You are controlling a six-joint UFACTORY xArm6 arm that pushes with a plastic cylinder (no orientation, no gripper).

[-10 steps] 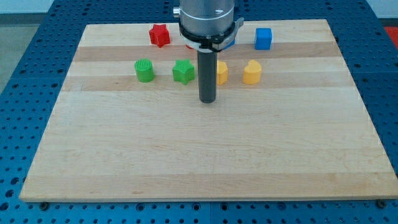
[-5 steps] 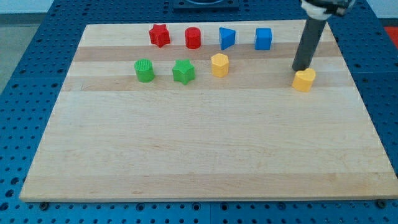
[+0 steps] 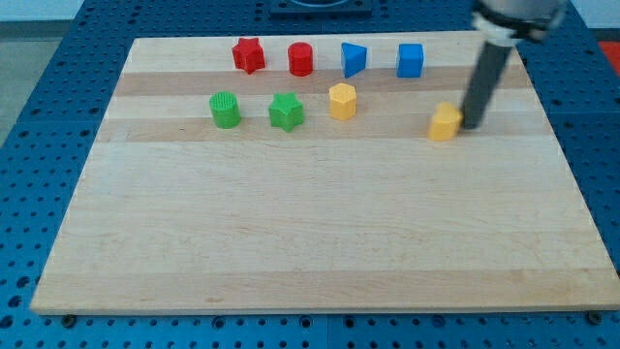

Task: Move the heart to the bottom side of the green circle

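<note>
1. My tip [image 3: 474,126] is on the surface [image 3: 310,233], touching the right side of the yellow heart [image 3: 446,122].
2. No gripper on this rig, just the rod.
3. Yellow heart sits toward the view's right, well apart from the green circle [image 3: 225,109].
4. Green star [image 3: 286,111] and yellow hexagon [image 3: 342,101] lie between them.

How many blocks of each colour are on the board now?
Red: 2, star and cylinder
Blue: 2, and
Green: 2, circle and star
Yellow: 2, and heart
Total: 8
</note>
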